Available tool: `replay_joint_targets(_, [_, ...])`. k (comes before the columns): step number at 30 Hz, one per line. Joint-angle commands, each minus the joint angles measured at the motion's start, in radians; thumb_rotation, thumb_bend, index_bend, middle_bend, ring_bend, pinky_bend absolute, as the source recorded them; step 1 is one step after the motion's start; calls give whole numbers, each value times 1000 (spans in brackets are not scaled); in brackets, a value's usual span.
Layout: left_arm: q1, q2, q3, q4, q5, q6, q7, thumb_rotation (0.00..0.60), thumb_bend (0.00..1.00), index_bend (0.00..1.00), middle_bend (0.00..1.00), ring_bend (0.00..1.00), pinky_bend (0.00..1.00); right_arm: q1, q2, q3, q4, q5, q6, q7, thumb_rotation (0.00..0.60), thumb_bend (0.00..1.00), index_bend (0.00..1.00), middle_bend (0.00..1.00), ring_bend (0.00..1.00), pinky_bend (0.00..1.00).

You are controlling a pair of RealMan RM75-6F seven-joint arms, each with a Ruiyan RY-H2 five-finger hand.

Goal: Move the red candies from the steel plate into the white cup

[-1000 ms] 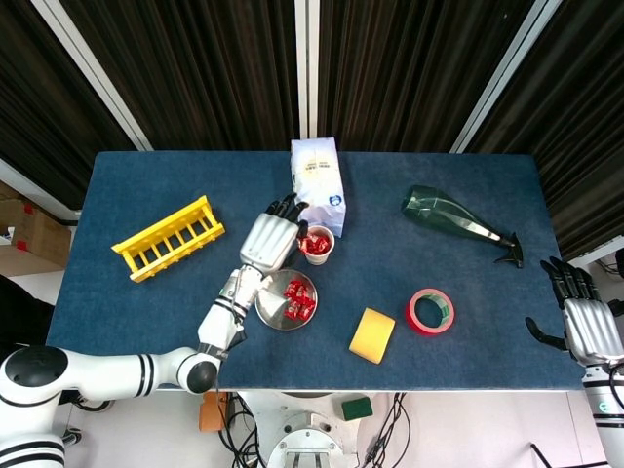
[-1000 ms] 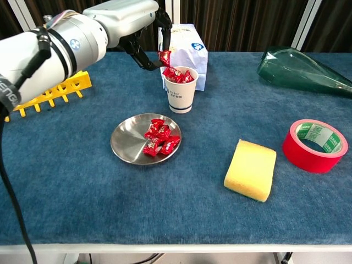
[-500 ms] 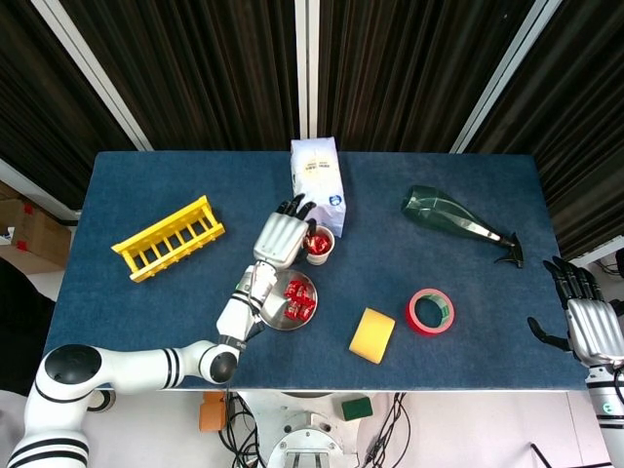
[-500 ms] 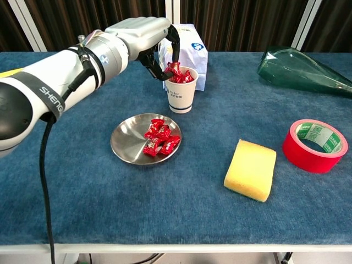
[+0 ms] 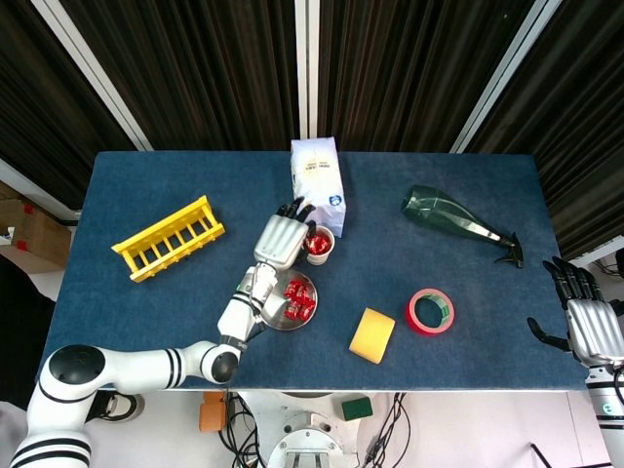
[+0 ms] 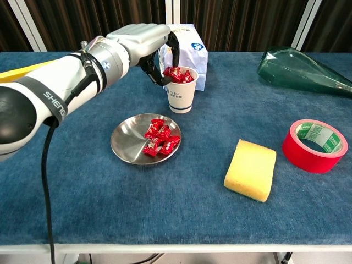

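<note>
Left hand (image 6: 147, 43) poised over the rim of the white cup (image 6: 181, 94), fingers curled down toward the candy heap that fills it. Whether a candy is pinched at the fingertips or already let go, I cannot tell; the red at the tips blends with the pile in both views. Judged step: the drop-off of one candy into the cup.

Red candies (image 6: 159, 137) left on the steel plate (image 6: 127, 144): a small cluster toward the plate's 3 o'clock side. Plate sits just beside the cup, at its 7 o'clock in the chest view. Next move likely calls for lifting clear of the rim without tipping the cup, then a short swing down to the plate for a fingertip pinch on one wrapper.

Right hand (image 5: 588, 325) hangs off the table's edge, fingers spread, holding nothing.

Surface: blue cloth-covered table (image 6: 99, 209). White bag (image 6: 190, 52) right behind the cup. Yellow rack (image 5: 168, 237) at 9 o'clock, green bottle (image 6: 300, 69) at 2, red tape roll (image 6: 314, 144) at 3, yellow sponge (image 6: 251, 169) at 4. Room: dark vertical slats behind, pale frame bars between.
</note>
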Motion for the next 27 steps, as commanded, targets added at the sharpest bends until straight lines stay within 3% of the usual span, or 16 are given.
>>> replay_joint_targets(1, [3,5,4,-9,2,-1,-1,600,301,384,163,47,203,0,-1,0,0,0,0,-1,600,289,0,0,0,0])
replay_joint_targets(4, [6,13,7,-22,4,3,1,600,300,302,163,47,204,0,-2,0,-1,1,0,-5,600,289,0,0,0,0])
replay_joint_targets(9, [22,37,16,-68,17,21,1,600,301,285,163,47,204,1,-4,0,-1,2,-1,-11,600,288,0,0,0,0])
replay_joint_targets(17, [115,170,64,-294,85,121,-10,600,301,276,164,48,204,4,-11,-1,0,5,-9,-27,600,288,0,0,0,0])
replay_joint_targets(23, [277,335,199,-494,214,256,-62,600,299,275,188,64,208,7,-21,-3,-5,9,-14,-57,600,288,0,0,0,0])
replay_joint_targets(27, [395,427,315,-532,337,369,-91,600,273,276,189,65,209,1,-28,-1,-10,9,4,-71,600,289,0,0,0,0])
